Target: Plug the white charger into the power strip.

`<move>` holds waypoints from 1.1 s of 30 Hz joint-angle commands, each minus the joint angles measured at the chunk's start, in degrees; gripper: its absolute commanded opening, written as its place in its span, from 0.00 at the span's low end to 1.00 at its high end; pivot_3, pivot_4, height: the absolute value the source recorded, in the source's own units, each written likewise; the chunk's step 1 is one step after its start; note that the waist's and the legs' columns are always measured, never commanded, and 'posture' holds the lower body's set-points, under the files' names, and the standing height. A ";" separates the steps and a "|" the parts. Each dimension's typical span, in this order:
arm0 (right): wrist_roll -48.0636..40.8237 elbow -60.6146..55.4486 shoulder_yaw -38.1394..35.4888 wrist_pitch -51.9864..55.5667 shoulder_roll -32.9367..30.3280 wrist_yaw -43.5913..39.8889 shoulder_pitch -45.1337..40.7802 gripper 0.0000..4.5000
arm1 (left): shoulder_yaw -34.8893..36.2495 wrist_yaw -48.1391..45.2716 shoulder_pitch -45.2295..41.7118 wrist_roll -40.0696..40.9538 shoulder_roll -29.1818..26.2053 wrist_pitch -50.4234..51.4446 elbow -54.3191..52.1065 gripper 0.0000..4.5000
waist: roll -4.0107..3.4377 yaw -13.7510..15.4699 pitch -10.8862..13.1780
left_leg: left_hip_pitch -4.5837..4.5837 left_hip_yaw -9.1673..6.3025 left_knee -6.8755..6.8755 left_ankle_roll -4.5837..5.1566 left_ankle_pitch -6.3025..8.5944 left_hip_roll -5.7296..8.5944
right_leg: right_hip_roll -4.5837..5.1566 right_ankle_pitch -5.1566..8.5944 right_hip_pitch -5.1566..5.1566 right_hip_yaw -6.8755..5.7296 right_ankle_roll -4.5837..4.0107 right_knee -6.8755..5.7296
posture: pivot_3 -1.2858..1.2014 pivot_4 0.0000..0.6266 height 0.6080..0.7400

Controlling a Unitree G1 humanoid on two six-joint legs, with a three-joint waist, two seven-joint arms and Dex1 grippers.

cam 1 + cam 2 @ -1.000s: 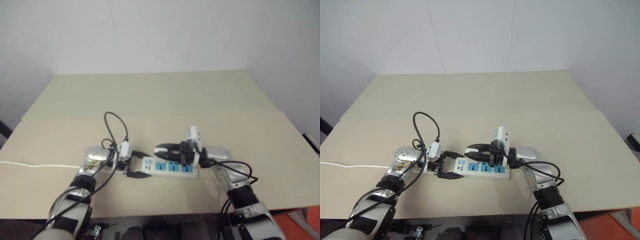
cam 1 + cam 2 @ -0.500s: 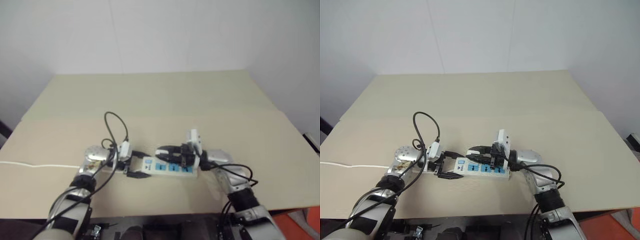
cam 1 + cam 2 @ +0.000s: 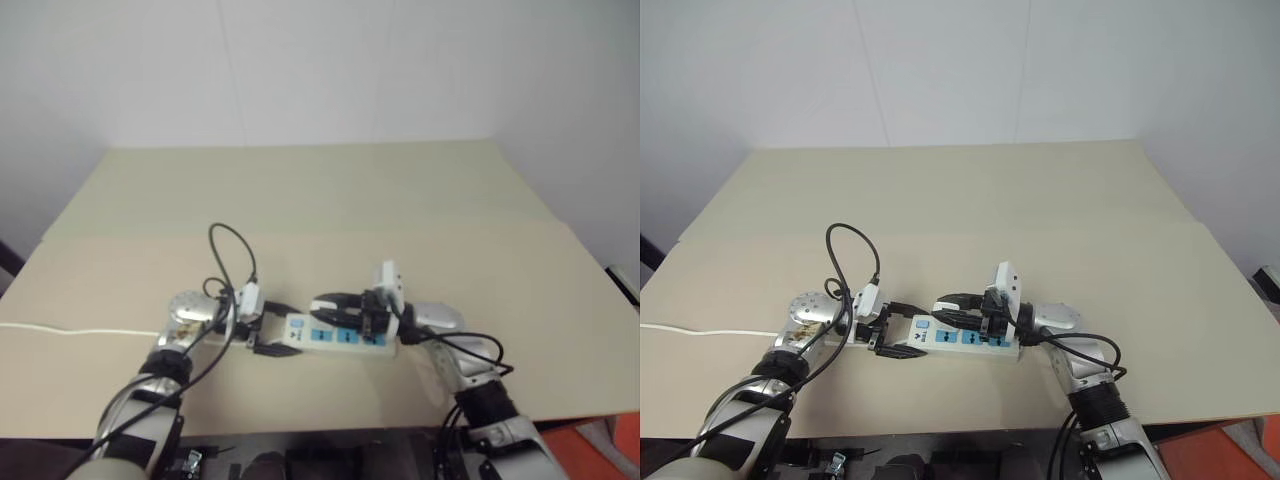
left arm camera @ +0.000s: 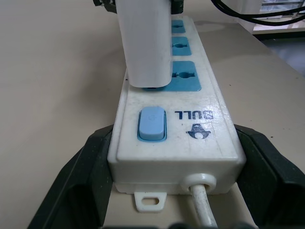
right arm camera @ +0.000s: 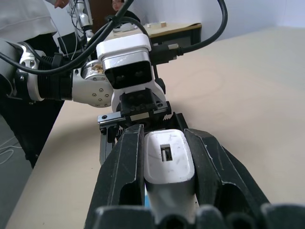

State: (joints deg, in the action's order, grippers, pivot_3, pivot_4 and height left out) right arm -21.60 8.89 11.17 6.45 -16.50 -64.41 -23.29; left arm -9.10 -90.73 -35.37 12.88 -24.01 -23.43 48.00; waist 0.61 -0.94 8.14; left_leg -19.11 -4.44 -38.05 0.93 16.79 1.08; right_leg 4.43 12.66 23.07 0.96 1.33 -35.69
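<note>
So the big beige table [image 3: 1060,190] has the power strip [image 3: 962,340] lying flat near the front edge, long axis running left to right across the robot, three blue sockets facing up and its thin white cord [image 3: 700,332] trailing off toward the left edge. The left gripper [image 3: 890,333] has its two black fingers closed around the switch end of the strip, one on each long side, so that end looks pinned in place; in the left wrist view you can see the blue switch [image 4: 152,123] right between them. The right gripper [image 3: 962,305] comes in from the other side, pointing left along the strip, fingers clamped on the white charger [image 5: 168,160], one finger on each flat side. The bit that matters: in the left wrist view the white charger [image 4: 144,43] stands upright right over the socket nearest the switch, its bottom edge just at the socket face [image 4: 183,81]. Can't tell from here whether the prongs are already in the holes or only sitting on top. My guess is the next move is just a straight push down by the right arm while the left holds the strip steady. If the charger is tilted, the prongs could miss.
</note>
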 commanded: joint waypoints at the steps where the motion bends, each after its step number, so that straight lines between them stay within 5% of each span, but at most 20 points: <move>1: 2.91 2.82 2.35 -2.37 0.38 -0.73 0.90 0.25 | -0.37 1.69 0.74 -2.64 -0.73 0.02 1.16 0.73 | 0.00 -0.05 0.00 | 0.01 0.00 0.00 0.00 0.00 0.00 | 0.00 0.00 -0.01 0.00 0.00 0.00 | 0.52 0.24 1.00; 20: 5.38 9.14 4.35 1.23 1.19 0.14 -1.35 0.25 | 0.13 2.01 1.69 -2.93 -0.95 -0.82 1.94 0.73 | 0.00 -1.17 -0.18 | 0.89 -0.05 0.24 0.01 0.01 -0.05 | -0.01 0.34 -0.83 0.02 0.46 0.12 | 0.52 0.24 1.00; 27: 6.66 9.21 3.06 -8.05 1.99 1.44 0.03 0.25 | 0.23 2.24 1.49 -3.17 -0.85 -1.11 2.25 0.73 | 0.01 -1.35 -0.21 | 0.88 -0.07 0.25 0.01 0.01 -0.05 | 0.00 0.34 -0.83 0.01 0.47 0.13 | 0.52 0.24 1.00; 33: 6.79 7.39 2.00 -10.56 2.10 2.36 0.02 0.69 | 0.67 2.34 0.80 -2.98 -1.02 -0.59 1.95 0.73 | 0.03 -1.17 -0.19 | 0.82 -0.08 0.25 0.01 0.01 -0.05 | 0.00 0.34 -0.79 -0.01 0.47 0.15 | 0.52 0.24 1.00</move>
State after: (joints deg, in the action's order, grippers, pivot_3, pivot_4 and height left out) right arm -15.25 16.38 13.14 -3.82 -14.24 -62.40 -23.75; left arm -8.07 -90.53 -34.81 12.43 -24.38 -23.76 49.36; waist 0.64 -2.11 7.95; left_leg -18.32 -4.53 -37.80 0.94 16.80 1.04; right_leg 4.43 13.00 22.30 0.95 1.80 -35.52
